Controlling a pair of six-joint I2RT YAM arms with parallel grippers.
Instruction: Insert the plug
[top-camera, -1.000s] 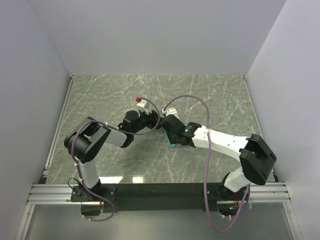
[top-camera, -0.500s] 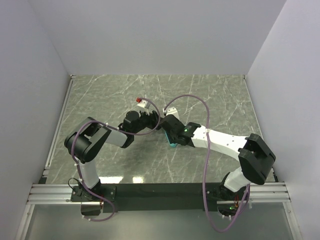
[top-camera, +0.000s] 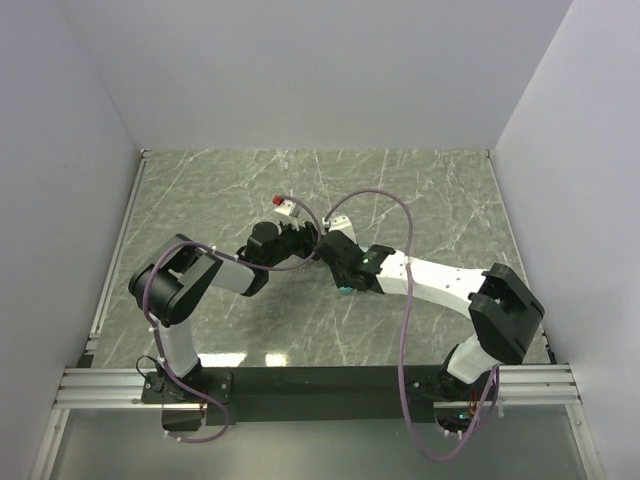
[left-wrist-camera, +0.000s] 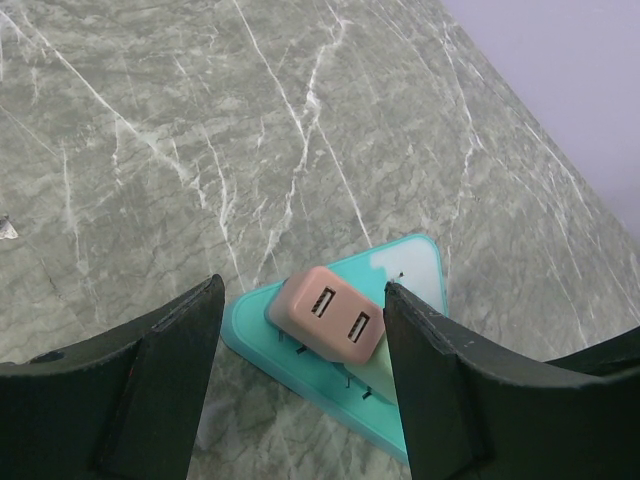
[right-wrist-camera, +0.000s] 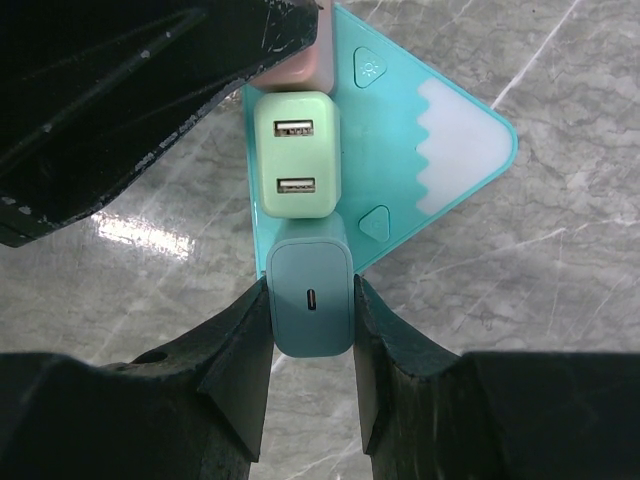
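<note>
A teal triangular power strip (right-wrist-camera: 440, 150) lies on the marble table, also seen in the left wrist view (left-wrist-camera: 290, 375) and the top view (top-camera: 345, 290). A pink charger (left-wrist-camera: 328, 325) and a light green charger (right-wrist-camera: 296, 168) sit plugged into it. My right gripper (right-wrist-camera: 311, 305) is shut on a teal plug (right-wrist-camera: 311, 297) and holds it against the strip's near corner, just below the green charger. My left gripper (left-wrist-camera: 302, 290) is open, with its fingers either side of the pink charger and the strip. In the top view the two grippers, left (top-camera: 305, 240) and right (top-camera: 345, 265), meet mid-table.
A small white and red camera mount sits on the left wrist. A purple cable (top-camera: 400, 215) loops above the right arm. Grey walls enclose the table on three sides.
The right arm has shifted slightly to the left, carrying the teal plug closer in to the strip. The left arm has stayed in place.
</note>
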